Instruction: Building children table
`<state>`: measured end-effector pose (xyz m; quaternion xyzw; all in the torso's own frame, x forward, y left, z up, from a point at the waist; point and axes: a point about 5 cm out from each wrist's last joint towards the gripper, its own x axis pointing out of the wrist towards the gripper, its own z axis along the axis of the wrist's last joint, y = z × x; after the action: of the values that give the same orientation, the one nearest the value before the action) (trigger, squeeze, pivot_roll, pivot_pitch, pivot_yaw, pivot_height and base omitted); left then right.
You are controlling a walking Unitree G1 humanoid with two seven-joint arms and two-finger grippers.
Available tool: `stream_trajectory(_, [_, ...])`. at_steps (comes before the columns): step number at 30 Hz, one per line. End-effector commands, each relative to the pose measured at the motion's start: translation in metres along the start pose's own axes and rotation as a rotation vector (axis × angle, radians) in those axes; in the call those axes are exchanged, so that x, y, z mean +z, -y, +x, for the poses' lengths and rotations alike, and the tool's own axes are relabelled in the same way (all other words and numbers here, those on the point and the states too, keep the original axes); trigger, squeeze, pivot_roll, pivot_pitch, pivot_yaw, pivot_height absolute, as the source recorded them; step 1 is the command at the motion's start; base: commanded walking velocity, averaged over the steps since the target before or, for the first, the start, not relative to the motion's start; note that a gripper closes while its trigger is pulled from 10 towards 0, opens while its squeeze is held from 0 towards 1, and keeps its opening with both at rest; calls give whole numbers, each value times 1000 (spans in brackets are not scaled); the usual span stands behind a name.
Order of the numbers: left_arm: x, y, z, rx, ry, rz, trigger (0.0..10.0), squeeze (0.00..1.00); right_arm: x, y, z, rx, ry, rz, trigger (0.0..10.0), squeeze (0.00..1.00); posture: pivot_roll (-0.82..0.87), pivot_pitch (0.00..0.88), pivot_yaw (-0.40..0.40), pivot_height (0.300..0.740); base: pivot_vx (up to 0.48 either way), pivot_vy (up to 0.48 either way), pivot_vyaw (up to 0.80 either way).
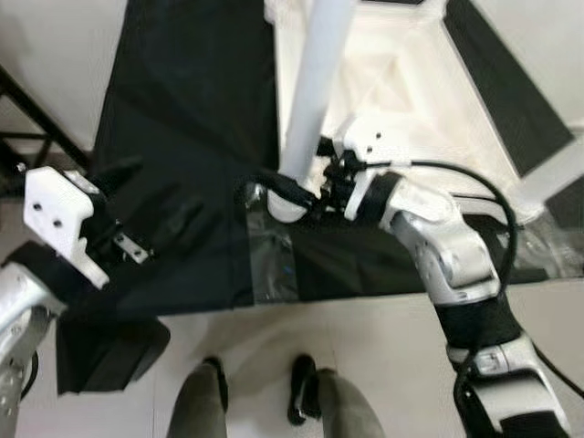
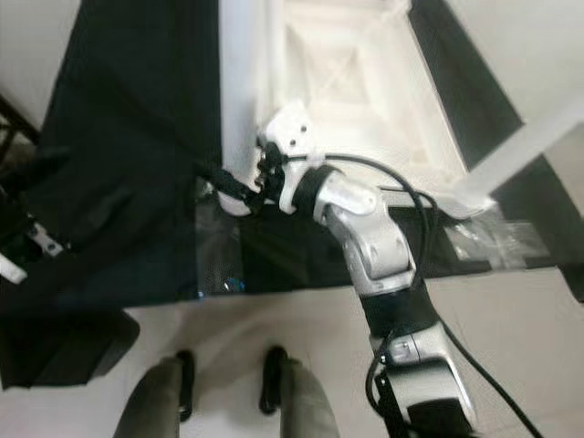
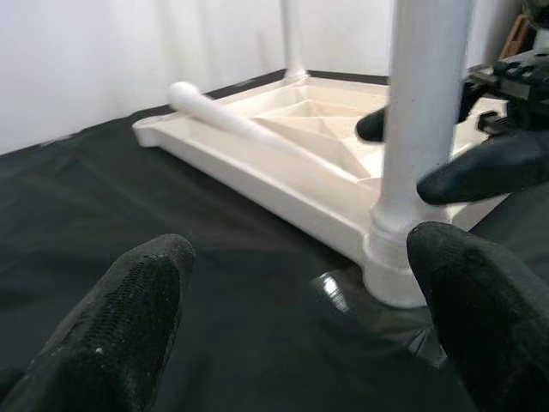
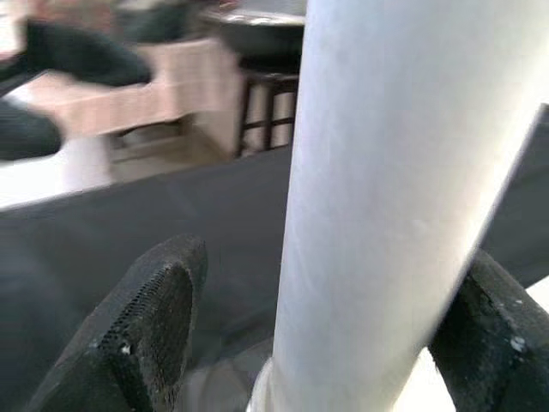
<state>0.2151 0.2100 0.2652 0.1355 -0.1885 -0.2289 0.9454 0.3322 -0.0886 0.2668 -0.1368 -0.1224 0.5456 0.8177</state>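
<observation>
The white children's table point(image 1: 401, 82) lies upside down on a black cloth point(image 1: 182, 109) on a work table. One white leg point(image 1: 315, 91) stands upright in its near left corner socket. My right gripper point(image 1: 292, 196) is low on that leg just above the socket, open; one finger point(image 4: 150, 322) is clear of the leg point(image 4: 386, 197) and the other finger point(image 4: 493, 339) is against it. My left gripper point(image 1: 128, 214) hovers open over the cloth to the left, holding nothing. A loose leg point(image 3: 232, 120) lies inside the upturned table.
Another fitted leg point(image 1: 557, 173) sticks up at the table's near right corner. Clear tape point(image 1: 274, 260) shines on the cloth below the socket. Two legs with black shoes point(image 1: 301, 392) stand on the pale floor at the near edge. A black frame point(image 1: 27, 119) is far left.
</observation>
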Motion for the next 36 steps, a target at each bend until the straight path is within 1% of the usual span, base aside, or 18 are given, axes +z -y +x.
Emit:
stream_trajectory(1, [-1, 7, -1, -9, -4, -1, 10000, 0, -1, -1, -1, 78, 6, -19, 10000, 0, 159, 332, -108, 740, 0, 0, 0])
stream_trajectory(4, [-4, 15, -2, -4, -24, 2, 10000, 0, 2, 16, 1, 144, 9, -40, 10000, 0, 171, 337, -112, 740, 0, 0, 0])
stream_trajectory(6, [-5, 18, -2, -5, -29, 0, 10000, 0, 1, 20, 2, 162, 7, -47, 10000, 0, 171, 337, -112, 740, 0, 0, 0])
stream_trajectory(7, [-6, 20, -3, -4, -33, -4, 10000, 0, 1, 23, 3, 176, 12, -42, 4667, 0, 182, 341, -114, 740, 0, 0, 0])
stream_trajectory(8, [-6, 20, -3, -4, -33, -4, 10000, 0, 1, 23, 3, 176, 12, -42, 4667, 0, 182, 341, -114, 740, 0, 0, 0])
stream_trajectory(9, [-6, 22, -3, -3, -34, -9, 10000, 0, 0, 24, 5, 187, 15, -36, 0, 0, 182, 341, -114, 740, 0, 0, 0])
stream_trajectory(20, [-7, 31, -7, -1, -50, -25, 10000, 0, -4, 27, 10, 246, 42, 1, 0, 0, 202, 353, -123, 740, 0, 0, 0])
stream_trajectory(23, [-8, 34, -8, 1, -56, -31, 10000, 0, -12, 27, 5, 266, 32, 14, 0, 0, 194, 356, -132, 740, 0, 0, 0])
stream_trajectory(24, [-9, 35, -9, 5, -58, -36, 10000, 0, -19, 26, -2, 231, -3, 1, 0, 0, 179, 357, -148, 740, 0, 0, 0])
stream_trajectory(26, [-9, 35, -9, 5, -58, -36, 10000, 0, -19, 26, -2, 231, -3, 1, 0, 0, 179, 357, -148, 740, 0, 0, 0])
stream_trajectory(27, [-10, 36, -9, 11, -59, -42, 10000, 0, -27, 26, -9, 172, -46, -4, 0, 0, 179, 357, -148, 740, 0, 0, 0])
stream_trajectory(28, [-12, 39, -11, 17, -62, -53, 10000, 0, -47, 21, -9, -230, -118, 58, 0, 0, 163, 352, -173, 740, 0, 0, 0])
stream_trajectory(30, [-12, 39, -11, 17, -62, -53, 10000, 0, -47, 21, -9, -230, -118, 58, 0, 0, 163, 352, -173, 740, 0, 0, 0])
stream_trajectory(31, [-14, 42, -11, 26, -66, -65, 10000, 0, -77, -26, -19, -416, -240, 192, 0, 0, 165, 356, -171, 740, 0, 0, 0])
stream_trajectory(32, [-14, 42, -11, 26, -66, -65, 10000, 0, -77, -26, -19, -416, -240, 192, 0, 0, 165, 356, -171, 740, 0, 0, 0])
stream_trajectory(33, [-17, 44, -11, 35, -70, -75, 10000, 0, -90, -61, -33, -588, -323, 278, 0, 0, 160, 378, -149, 740, 0, 0, 0])
stream_trajectory(34, [-19, 45, -11, 41, -74, -81, 10000, 0, -94, -82, -43, -677, -368, 332, 0, 0, 160, 378, -149, 740, 0, 0, 0])
stream_trajectory(36, [-24, 46, -11, 42, -86, -93, 10000, 0, -94, -80, -48, -720, -360, 327, 0, 0, 153, 343, -131, 740, 0, 0, 0])
